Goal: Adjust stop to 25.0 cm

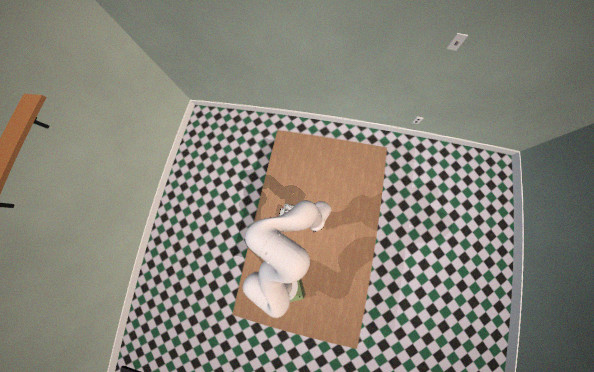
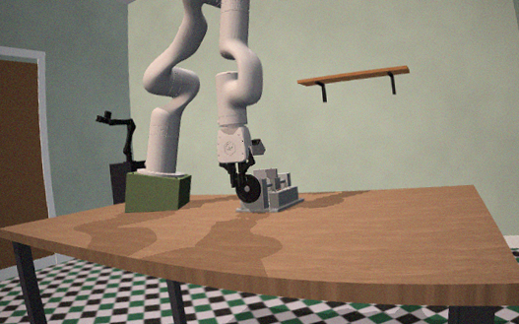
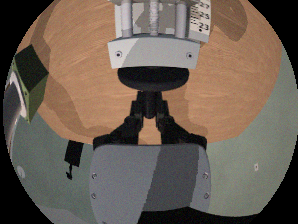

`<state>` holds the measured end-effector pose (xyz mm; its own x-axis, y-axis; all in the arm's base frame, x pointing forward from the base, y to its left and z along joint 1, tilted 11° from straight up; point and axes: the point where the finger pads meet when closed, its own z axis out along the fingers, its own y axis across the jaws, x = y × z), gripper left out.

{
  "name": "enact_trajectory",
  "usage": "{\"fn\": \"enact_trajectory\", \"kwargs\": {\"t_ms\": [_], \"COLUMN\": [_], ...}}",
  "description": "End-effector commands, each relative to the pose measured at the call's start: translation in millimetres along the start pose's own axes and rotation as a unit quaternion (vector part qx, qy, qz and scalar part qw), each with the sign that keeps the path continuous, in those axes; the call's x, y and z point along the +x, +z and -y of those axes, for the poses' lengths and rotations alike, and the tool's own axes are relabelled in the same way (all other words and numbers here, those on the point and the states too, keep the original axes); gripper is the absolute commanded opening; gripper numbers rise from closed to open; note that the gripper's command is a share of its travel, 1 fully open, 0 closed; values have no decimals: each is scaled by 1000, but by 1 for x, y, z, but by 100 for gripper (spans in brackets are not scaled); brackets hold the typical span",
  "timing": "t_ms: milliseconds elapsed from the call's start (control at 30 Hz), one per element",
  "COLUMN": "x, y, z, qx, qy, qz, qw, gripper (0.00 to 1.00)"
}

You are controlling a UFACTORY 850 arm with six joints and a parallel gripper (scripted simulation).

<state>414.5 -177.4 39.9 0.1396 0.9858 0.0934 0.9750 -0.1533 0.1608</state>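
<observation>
A grey metal stop fixture (image 2: 274,190) stands on the wooden table, with a black handwheel (image 2: 249,188) at its near end. My gripper (image 2: 240,179) comes straight down from above and is shut on the handle that sticks out from the handwheel's face. In the wrist view the black fingers meet on the dark wheel's handle, and the grey fixture body (image 3: 154,26) with its rails and a white scale strip (image 3: 201,18) lies beyond. The scale numbers are big enough to read, but I can't tell the scale reading. From the overhead view the arm (image 1: 280,245) hides the fixture.
The arm's green base block (image 2: 156,193) sits on the table left of the fixture. A black stand (image 2: 124,154) is behind the table. A wooden shelf (image 2: 353,77) hangs on the back wall.
</observation>
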Motion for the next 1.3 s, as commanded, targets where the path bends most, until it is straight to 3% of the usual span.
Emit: {"fn": "enact_trajectory", "kwargs": {"t_ms": [0, 1267], "x": [0, 0], "y": [0, 14], "z": [2, 21], "qx": [-2, -2], "qy": [0, 0], "qz": [1, 0], "qw": [1000, 1000], "gripper": [6, 6]}}
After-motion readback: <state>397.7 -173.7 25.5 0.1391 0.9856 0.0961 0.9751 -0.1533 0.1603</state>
